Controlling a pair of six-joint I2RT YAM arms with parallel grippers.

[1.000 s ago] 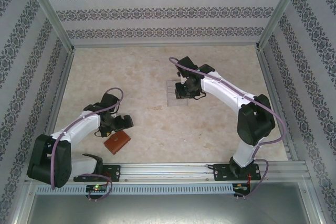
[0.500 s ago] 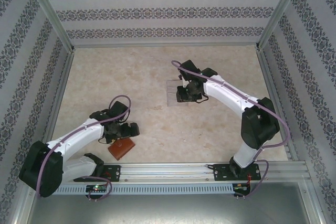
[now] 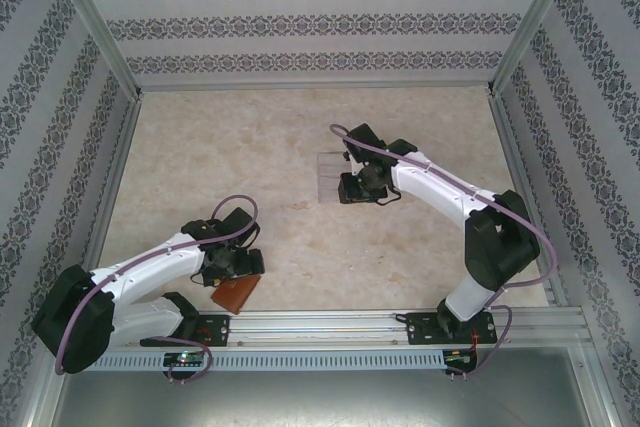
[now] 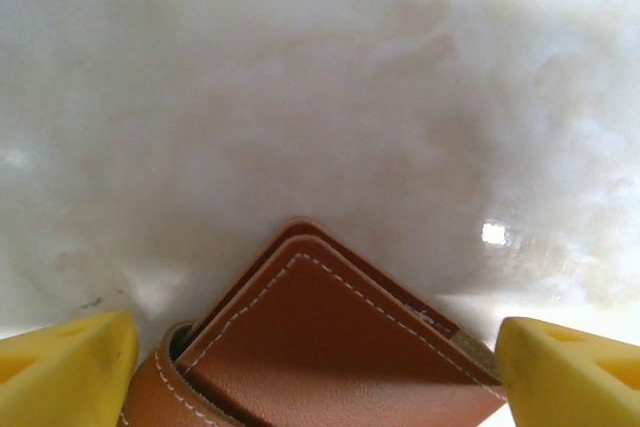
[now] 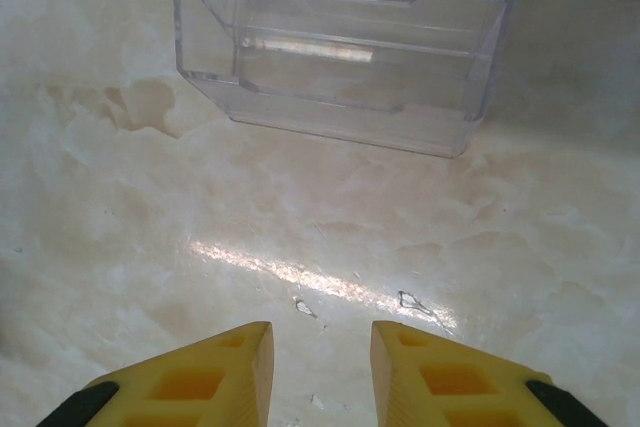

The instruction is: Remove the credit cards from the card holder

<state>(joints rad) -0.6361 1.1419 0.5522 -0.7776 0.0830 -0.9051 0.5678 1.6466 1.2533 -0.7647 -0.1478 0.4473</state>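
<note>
The card holder (image 3: 232, 295), a folded reddish-brown leather case with white stitching, lies on the table close to the front rail. My left gripper (image 3: 238, 265) hangs low over it. In the left wrist view the card holder (image 4: 320, 347) sits between my left gripper's (image 4: 315, 387) yellow fingertips (image 4: 65, 367), which stand wide apart at its two sides; contact cannot be made out. The credit cards are hidden inside the folded case. My right gripper (image 3: 358, 187) hovers over bare table, and in the right wrist view the right gripper (image 5: 320, 357) stands partly open with nothing in it.
A clear acrylic tiered stand (image 3: 330, 177) stands mid-table just beyond the right gripper; the right wrist view shows this stand (image 5: 345, 37) with its tiers bare. The aluminium front rail (image 3: 330, 322) runs right in front of the card holder. Patterned walls close in the table.
My left gripper moved toward the front rail and down over the card holder, which now lies a little nearer the rail. The right gripper drew slightly back from the stand.
</note>
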